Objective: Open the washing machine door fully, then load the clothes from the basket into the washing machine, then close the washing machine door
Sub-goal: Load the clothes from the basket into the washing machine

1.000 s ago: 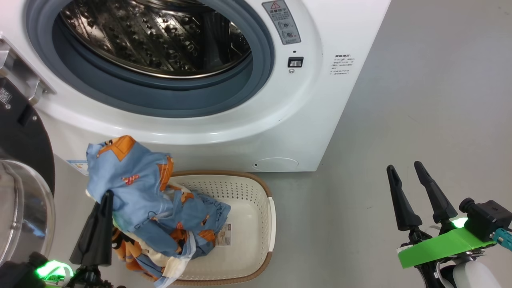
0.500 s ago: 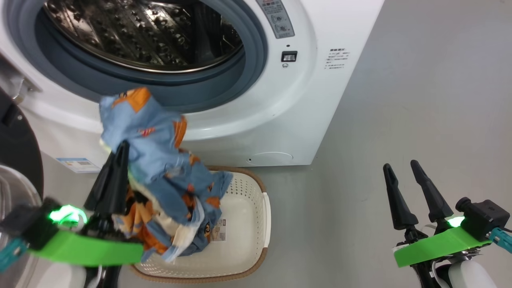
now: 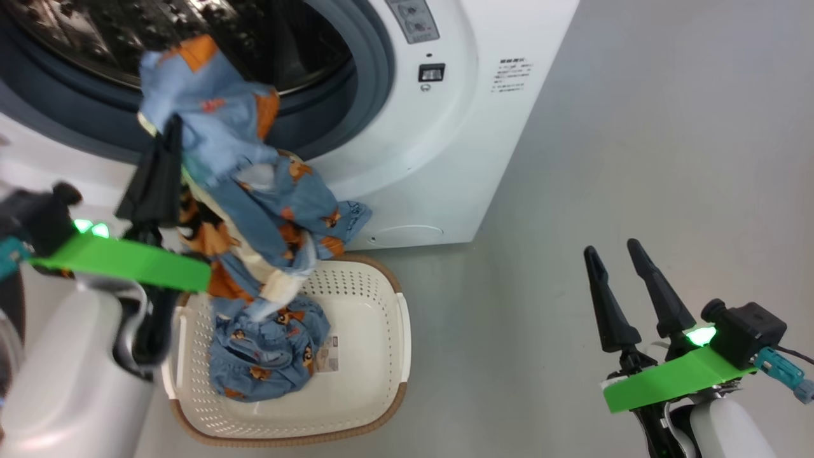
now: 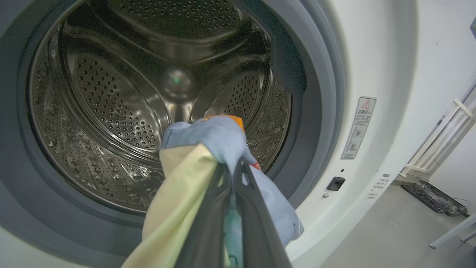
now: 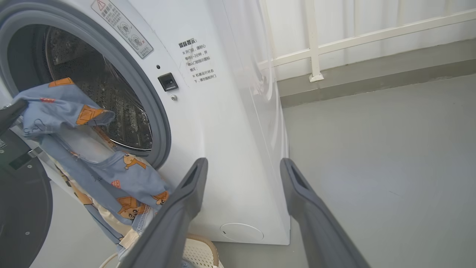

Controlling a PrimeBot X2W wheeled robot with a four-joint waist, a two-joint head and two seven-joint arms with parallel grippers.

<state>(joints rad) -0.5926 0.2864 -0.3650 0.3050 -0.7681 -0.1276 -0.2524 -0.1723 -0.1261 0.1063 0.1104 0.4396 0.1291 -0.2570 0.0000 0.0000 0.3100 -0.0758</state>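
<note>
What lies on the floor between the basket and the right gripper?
Nothing. In the head view, the stretch from the basket across to the right gripper is bare grey floor.

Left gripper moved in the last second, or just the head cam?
Yes. The left gripper, shut on the clothes, moved across to the mouth of the washing machine.

- White front-loading washing machine (image 3: 445, 146): cut off by the head view's top and left edges.
- Glossy black round door (image 5: 22, 216): cropped by the right wrist view's left edge.
</note>
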